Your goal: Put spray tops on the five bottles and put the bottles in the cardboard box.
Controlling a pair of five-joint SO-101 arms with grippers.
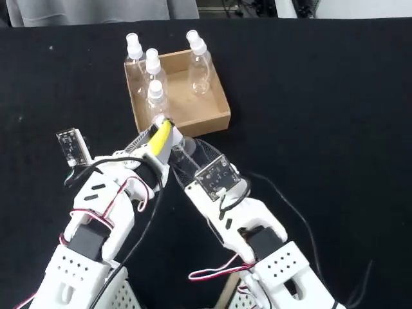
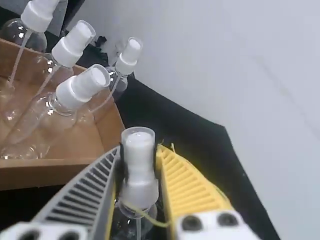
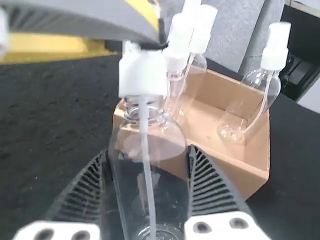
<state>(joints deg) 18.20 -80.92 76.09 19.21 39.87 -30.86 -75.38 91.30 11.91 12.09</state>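
— Where do we find the cardboard box point(image 1: 206, 122)?

— At about 12 o'clock from the middle of the black table point(image 1: 322, 96). In it we count three bottles point(image 1: 153, 71) standing along its 9 o'clock side and a fourth bottle point(image 1: 199, 67) at its 1 o'clock corner. All four have white tops on.

— And the fifth bottle point(image 1: 185, 149)?

— We see it outside the box, just off the 6 o'clock wall and upright. The right gripper point(image 3: 147, 152) has its two dark fingers pressed against the clear body, one on each side.

— What do we make of the left gripper point(image 2: 137, 155)?

— Its grey and yellow fingers are clamped narrowly on the spray top point(image 2: 137, 160). That top sits on the fifth bottle's neck, its thin tube running down inside. We cannot tell whether it is screwed fully home.
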